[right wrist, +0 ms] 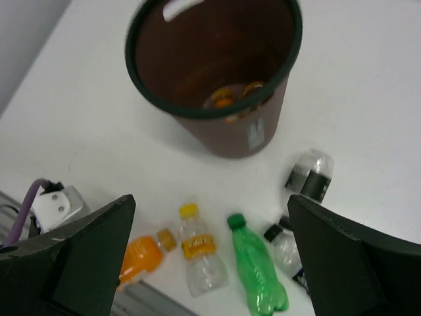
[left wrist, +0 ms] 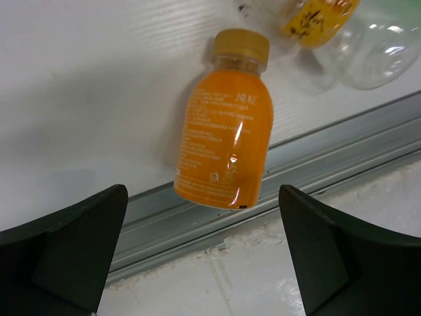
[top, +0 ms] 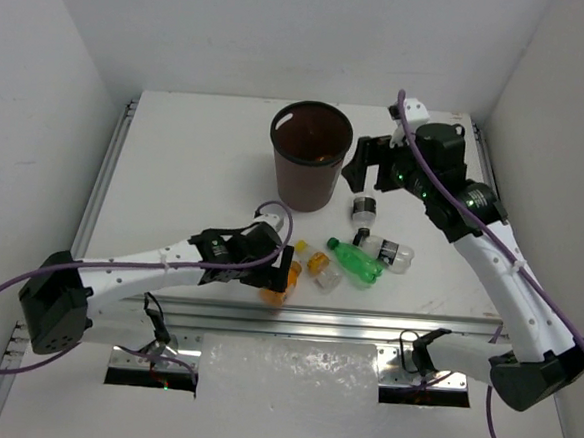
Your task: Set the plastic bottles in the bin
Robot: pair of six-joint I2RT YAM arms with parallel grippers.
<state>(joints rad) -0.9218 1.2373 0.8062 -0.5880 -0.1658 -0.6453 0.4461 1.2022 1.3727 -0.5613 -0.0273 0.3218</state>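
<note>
Plastic bottles (top: 357, 262) between bin (top: 304, 185) and rail (top: 365, 321)

Glossy plastic orange bottle (left wrist: 225, 131) on matt white table (left wrist: 85, 85).

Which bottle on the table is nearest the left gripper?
The orange bottle, lying right under the open left gripper; the other bottles lie farther right.

A white tabletop (top: 196, 152) sits enclosed by plain white walls (top: 285, 38) at the back and both sides. A ribbed aluminium rail (top: 365, 319) runs along its near edge, another rail (top: 104, 181) along its left edge. Below the near edge lies a translucent crinkled sheet (top: 291, 374).
</note>
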